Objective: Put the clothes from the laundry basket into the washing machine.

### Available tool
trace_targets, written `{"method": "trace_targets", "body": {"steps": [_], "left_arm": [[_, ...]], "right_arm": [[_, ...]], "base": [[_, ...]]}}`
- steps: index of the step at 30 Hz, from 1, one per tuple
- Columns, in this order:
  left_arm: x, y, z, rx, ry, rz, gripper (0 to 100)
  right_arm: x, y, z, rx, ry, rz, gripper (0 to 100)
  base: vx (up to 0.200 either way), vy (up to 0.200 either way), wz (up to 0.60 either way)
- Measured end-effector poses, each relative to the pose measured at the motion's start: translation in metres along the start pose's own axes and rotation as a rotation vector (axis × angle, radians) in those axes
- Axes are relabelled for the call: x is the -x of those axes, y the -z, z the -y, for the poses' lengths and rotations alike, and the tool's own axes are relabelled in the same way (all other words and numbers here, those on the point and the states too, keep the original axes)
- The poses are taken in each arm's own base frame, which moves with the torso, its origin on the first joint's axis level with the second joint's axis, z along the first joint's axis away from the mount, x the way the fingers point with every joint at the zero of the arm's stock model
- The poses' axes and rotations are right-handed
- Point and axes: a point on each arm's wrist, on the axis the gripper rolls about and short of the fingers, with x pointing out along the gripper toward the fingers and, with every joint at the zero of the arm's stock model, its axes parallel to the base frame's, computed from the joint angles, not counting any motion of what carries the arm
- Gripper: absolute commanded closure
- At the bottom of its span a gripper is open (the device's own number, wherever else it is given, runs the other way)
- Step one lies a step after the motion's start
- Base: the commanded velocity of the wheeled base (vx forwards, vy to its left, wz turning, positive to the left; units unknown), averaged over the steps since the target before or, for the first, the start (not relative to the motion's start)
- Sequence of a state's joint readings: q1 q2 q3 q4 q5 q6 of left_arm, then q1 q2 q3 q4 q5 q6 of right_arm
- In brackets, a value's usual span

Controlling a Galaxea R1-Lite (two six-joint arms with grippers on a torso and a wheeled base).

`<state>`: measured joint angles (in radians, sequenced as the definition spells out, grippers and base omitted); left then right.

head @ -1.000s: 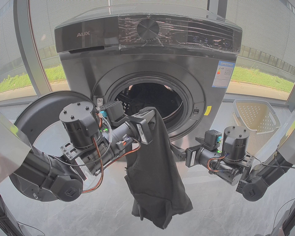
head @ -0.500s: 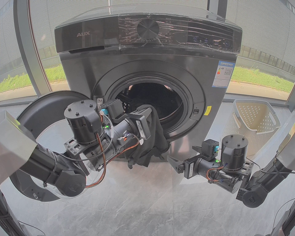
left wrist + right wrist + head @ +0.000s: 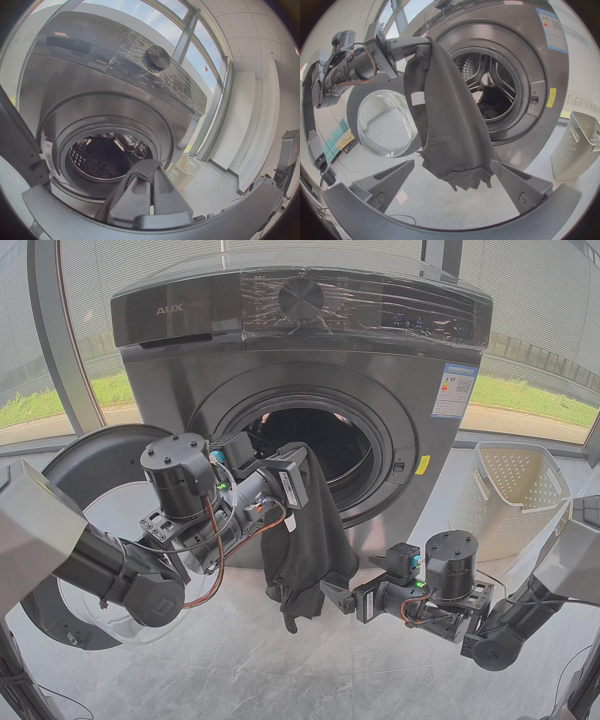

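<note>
Dark grey front-loading washing machine (image 3: 300, 371) stands far centre, drum mouth (image 3: 312, 446) open, dark laundry (image 3: 490, 109) already inside. Its round glass-paned door (image 3: 94, 471) is swung wide at left; judged no obstruction. Cream perforated plastic laundry basket (image 3: 519, 490) sits right, well apart. Black cloth garment (image 3: 306, 540) hangs just before the drum mouth, pinched at its top by the left gripper (image 3: 151, 179). Nearer, the right gripper (image 3: 349, 580), spread wide and holding nothing, brackets the hem. Recommended: gather the tail and feed deep before release; a trailing hem may snag.
</note>
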<state>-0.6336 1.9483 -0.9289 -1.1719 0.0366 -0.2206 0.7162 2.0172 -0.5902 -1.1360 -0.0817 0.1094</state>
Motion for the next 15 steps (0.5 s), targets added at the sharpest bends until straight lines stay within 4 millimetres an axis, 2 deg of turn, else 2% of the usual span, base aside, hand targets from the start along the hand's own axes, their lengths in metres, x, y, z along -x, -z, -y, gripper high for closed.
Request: {"method": "trace_targets", "body": {"steps": [15], "left_arm": [[-0.004, -0.004, 0.002, 0.001, -0.008, 0.004, 100]], "right_arm": [[-0.033, 0.022, -0.006, 0.042, -0.062, -0.030, 0]], "base": [[0.000, 0.000, 0.00]]}}
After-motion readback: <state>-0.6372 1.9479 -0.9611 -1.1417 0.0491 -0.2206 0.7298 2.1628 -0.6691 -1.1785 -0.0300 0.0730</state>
